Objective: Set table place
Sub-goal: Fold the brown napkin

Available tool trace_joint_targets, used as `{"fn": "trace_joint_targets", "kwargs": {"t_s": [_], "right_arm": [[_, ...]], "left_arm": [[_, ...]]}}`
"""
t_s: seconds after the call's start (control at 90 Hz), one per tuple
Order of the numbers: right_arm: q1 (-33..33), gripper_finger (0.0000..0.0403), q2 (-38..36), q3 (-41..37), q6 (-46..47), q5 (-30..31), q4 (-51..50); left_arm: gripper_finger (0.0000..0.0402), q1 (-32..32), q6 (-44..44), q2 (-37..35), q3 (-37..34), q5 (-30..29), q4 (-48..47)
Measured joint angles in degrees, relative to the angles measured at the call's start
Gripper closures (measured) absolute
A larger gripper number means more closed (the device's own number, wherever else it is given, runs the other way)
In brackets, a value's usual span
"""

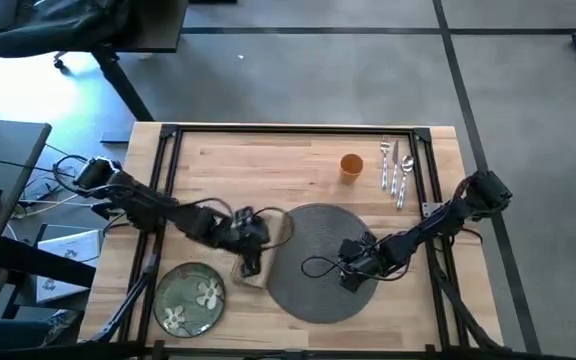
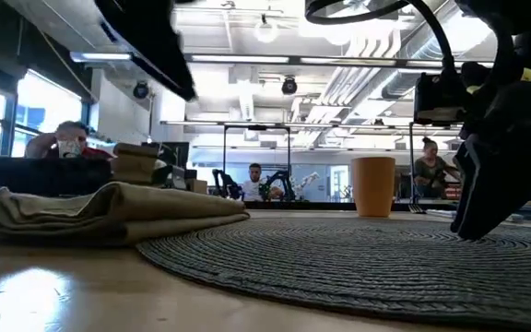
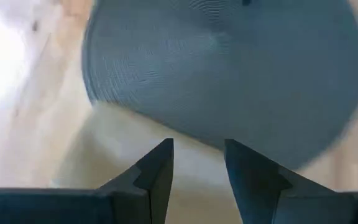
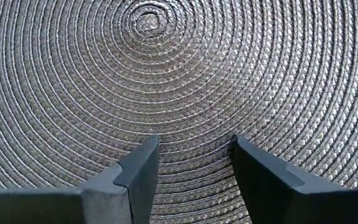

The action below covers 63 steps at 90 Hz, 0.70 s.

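The left pincer [image 1: 251,250] hangs over the folded tan napkin [image 1: 258,262], which lies on the light-wood desk [image 1: 268,165] just beside the left edge of the round dark-grey woven placemat [image 1: 320,262], perhaps overlapping it a little. In its wrist view its two dark fingers [image 3: 160,171] stand apart with nothing between them, the napkin [image 3: 135,155] pale beneath and the placemat [image 3: 229,68] beyond. The right pincer [image 1: 353,272] sits low over the right part of the placemat, its fingers [image 4: 138,171] likewise spread and empty, only the woven surface [image 4: 179,81] showing between them.

The green flowered plate [image 1: 190,297] rests near the front left corner of the desk, well apart from the placemat. The small orange cup [image 1: 350,166] and the silver cutlery [image 1: 396,170] lie side by side toward the far right edge.

The next move likely turns on the napkin: it sits directly under the left pincer, its long side running roughly front to back along the placemat's rim, so the left arm is far nearer than the right. A straight descent across its short width would seem to suit; the layered folds may slip apart if caught at one edge only. The plate also lies on the left arm's side, the cup and cutlery on the right arm's.
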Motion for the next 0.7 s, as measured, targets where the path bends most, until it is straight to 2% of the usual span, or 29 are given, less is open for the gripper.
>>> {"fn": "trace_joint_targets", "kwargs": {"t_s": [0.156, 0.256, 0.356, 0.511, 0.7], "right_arm": [[0.0, 0.0222, 0.0, 0.0, 0.0, 0.0, 0.0], [0.0, 0.0222, 0.0, 0.0, 0.0, 0.0, 0.2], [0.1, 0.0222, 0.0, 0.0, 0.0, 0.1, 0.2], [0.1, 0.0222, 0.0, 0.0, 0.1, 0.0, 0.2], [0.1, 0.0222, 0.0, 0.0, 1.6, 0.1, 0.0]], "left_arm": [[0.0275, 3.7, 8.6, 7.0, -0.9, 4.7, 0.9], [0.0275, 4.6, 9.2, 11.2, -1.4, 7.8, 0.6], [0.0275, 4.5, 9.2, 13.6, -1.7, 8.4, -0.2], [0.0275, 4.4, 5.7, 14.9, -1.5, 8.3, -4.4], [0.0276, 4.4, -2.6, 13.6, -1.7, 4.8, -10.4]]}}
